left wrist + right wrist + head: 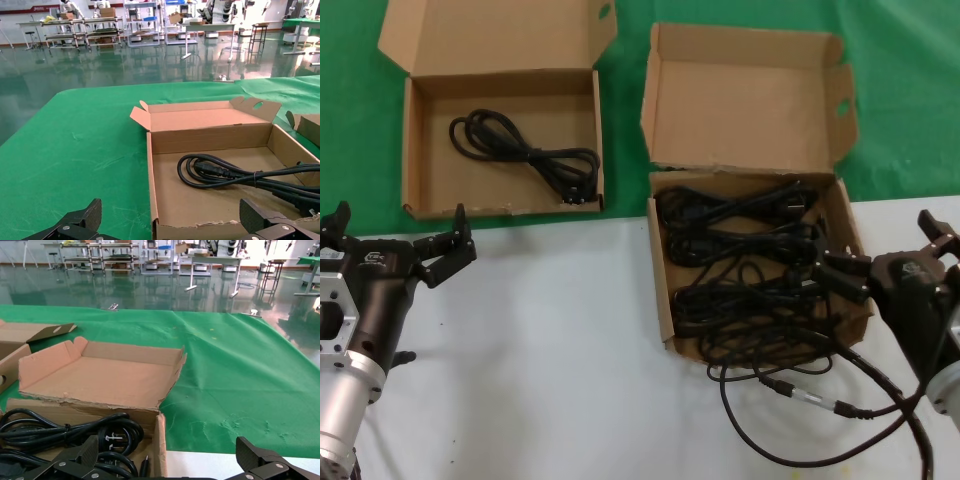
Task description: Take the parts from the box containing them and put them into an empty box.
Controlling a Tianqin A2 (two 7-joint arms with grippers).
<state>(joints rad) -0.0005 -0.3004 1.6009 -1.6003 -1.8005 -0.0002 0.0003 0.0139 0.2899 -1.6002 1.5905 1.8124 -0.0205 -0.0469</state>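
The wider box with the flat lid sits at the back left and holds one coiled black cable. My left gripper is open and empty just in front of this box; its wrist view shows the box and the cable ahead of the gripper. The box with the folded-back flapped lid holds several black cables. My right gripper is open, straddling that box's right wall, one finger over the cables.
One cable spills over the full box's front edge onto the white table, with a metal connector tip. Green cloth covers the far half of the table. The two boxes stand side by side with a narrow gap.
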